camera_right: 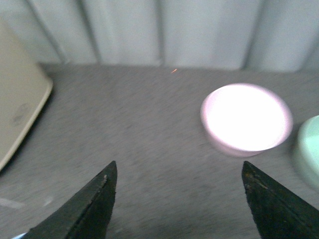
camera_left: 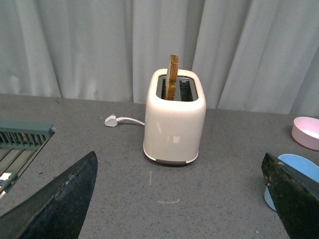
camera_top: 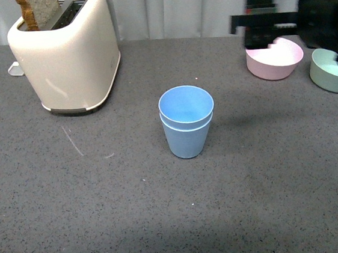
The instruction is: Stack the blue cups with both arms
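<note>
Both jaws gape empty; blue cups (camera_top: 187,122) stand nested, right arm (camera_top: 302,13) blurred.

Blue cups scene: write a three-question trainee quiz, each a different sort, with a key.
1. True or false: one of the blue cups sits nested inside the other.
2. What sticks out of the toaster? A) toast B) fork C) nothing
3. Fill in: the pink bowl stands beside a ____ bowl.

Key: 1 true; 2 A; 3 green. Left gripper and right gripper both hold nothing, jaws spread.
</note>
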{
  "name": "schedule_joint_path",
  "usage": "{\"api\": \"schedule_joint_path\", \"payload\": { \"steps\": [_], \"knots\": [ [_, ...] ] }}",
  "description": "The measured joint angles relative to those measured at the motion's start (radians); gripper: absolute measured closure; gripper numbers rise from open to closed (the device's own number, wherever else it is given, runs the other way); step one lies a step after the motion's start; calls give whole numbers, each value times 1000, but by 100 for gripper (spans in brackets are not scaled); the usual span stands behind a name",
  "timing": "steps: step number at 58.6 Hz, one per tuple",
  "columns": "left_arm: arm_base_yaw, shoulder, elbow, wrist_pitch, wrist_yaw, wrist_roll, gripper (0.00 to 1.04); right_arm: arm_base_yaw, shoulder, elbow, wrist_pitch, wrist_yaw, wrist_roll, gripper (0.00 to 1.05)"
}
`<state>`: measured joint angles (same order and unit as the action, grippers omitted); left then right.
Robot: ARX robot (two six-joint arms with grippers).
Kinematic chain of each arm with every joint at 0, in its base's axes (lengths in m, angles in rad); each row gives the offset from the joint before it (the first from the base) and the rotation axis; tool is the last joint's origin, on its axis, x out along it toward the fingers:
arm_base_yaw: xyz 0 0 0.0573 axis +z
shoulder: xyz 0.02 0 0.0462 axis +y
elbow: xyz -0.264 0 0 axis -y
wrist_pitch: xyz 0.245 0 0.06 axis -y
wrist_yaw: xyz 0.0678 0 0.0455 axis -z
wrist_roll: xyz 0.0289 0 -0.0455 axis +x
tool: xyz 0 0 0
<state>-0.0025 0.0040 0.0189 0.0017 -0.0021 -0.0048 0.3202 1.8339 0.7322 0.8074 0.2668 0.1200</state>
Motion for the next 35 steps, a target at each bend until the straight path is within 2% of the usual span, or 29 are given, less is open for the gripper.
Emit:
{"api": "schedule_joint_path", "payload": {
  "steps": [6, 10, 11, 20, 35],
  "knots": [
    [0, 0, 0, -1, 0, 0, 7, -60, -106, -190, 330, -9, -81, 59],
    [0, 0, 0, -1, 1, 0, 7, -85, -185, -249, 369, -28, -96, 70],
    [0, 0, 0, -1, 2, 0, 7, -97, -217, -278, 373, -36, -100, 75],
    [0, 0, 0, -1, 2, 0, 7, -143, -336, -426, 364, -94, -119, 104],
    [0, 0, 0, -1, 2, 0, 7, -202, -536, -560, 301, -145, -119, 104]
  ]
}}
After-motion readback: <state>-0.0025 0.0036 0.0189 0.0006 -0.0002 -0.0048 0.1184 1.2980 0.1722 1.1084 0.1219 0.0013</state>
